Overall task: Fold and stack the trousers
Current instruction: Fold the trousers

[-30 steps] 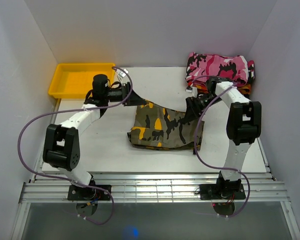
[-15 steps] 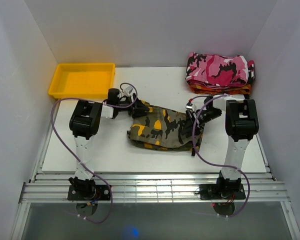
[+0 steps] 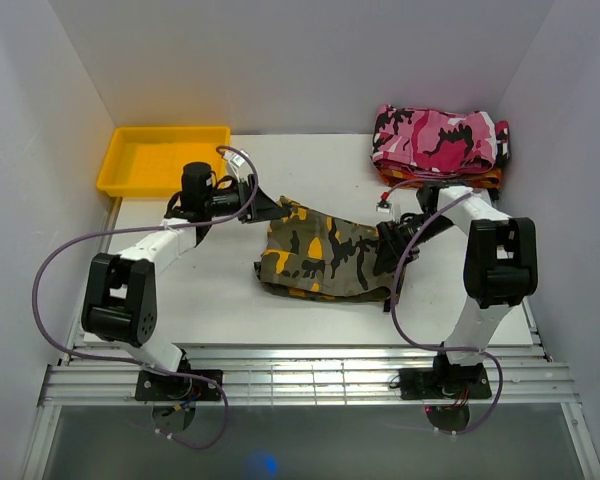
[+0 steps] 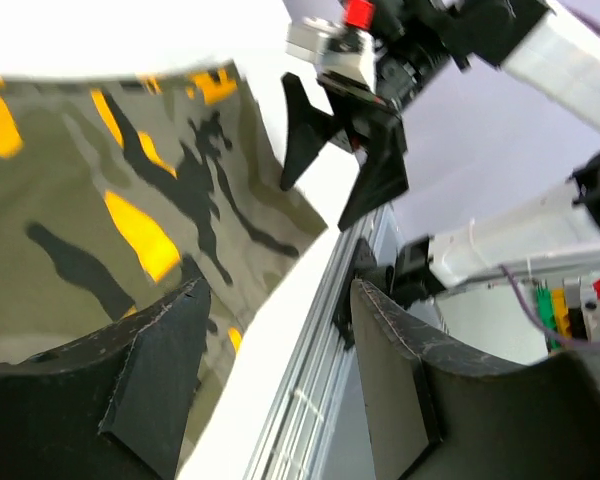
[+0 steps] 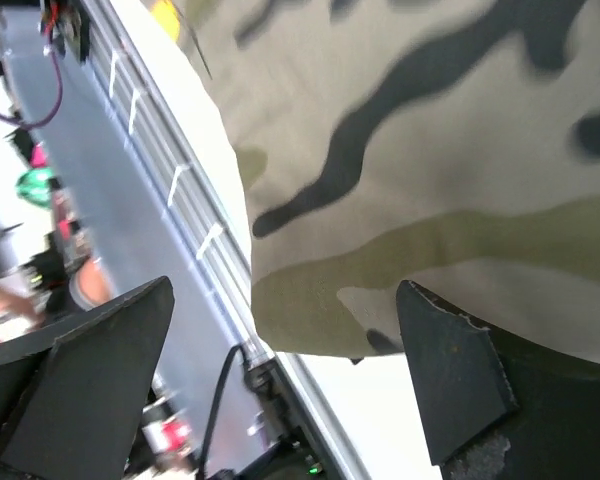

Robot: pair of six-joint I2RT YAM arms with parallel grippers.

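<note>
On the white worktop (image 3: 195, 290), the trousers (image 3: 325, 262) lie folded.
Our right gripper (image 3: 386, 247) has just widened and our left gripper (image 3: 270, 207) gapes too, both holding nothing; we stack next.

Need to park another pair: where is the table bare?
Bare table: the near strip in front of the trousers, and the back gap between tray and pink stack. Crowded: the middle, left gripper and right gripper at the trousers.

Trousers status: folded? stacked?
Done: trousers lie folded in a compact bundle mid-table. In hand: left gripper and right gripper, both open, sit at its far-left corner and right edge, gripping nothing. Left: not stacked; the pink pile stands apart, far right.
</note>
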